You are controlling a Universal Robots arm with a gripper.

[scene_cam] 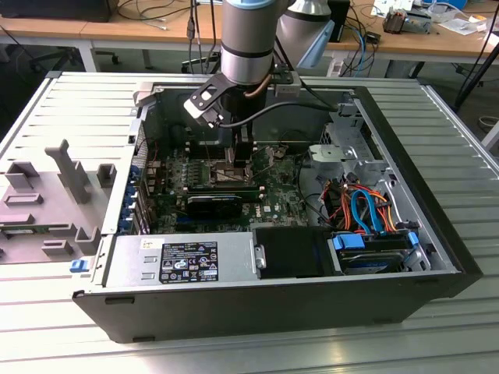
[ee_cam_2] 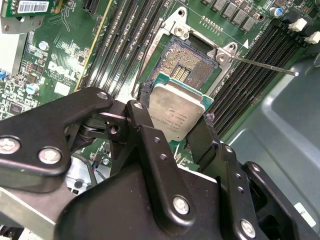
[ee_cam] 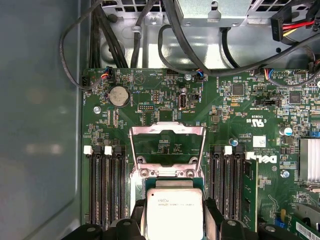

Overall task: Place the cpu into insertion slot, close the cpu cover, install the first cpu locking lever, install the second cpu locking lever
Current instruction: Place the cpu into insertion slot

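Observation:
The cpu [ee_cam_2: 176, 114], a small square chip with a silver-grey top, sits clamped between my two black fingers, and my gripper [ee_cam_2: 176, 107] is shut on its edges. It hangs tilted just above the insertion slot [ee_cam_2: 187, 57], whose pin field lies bare inside a silvery rim. In the first wrist view the cpu [ee_cam: 174, 212] covers most of the slot, and the cpu cover [ee_cam: 167, 131] stands swung open beyond it. A thin locking lever [ee_cam_2: 260, 64] sticks out from the socket corner, unlatched. In the exterior view my gripper [scene_cam: 238, 156] is low over the green motherboard [scene_cam: 269, 195].
Black memory slots [ee_cam: 105, 185] flank the socket on both sides. A long black card [scene_cam: 214, 204] lies near the socket. The power supply [scene_cam: 179, 261], the drive cage with coloured cables [scene_cam: 366, 210] and the case walls [scene_cam: 405, 171] surround the board. Grey fixtures [scene_cam: 47, 195] stand on the exterior view's left.

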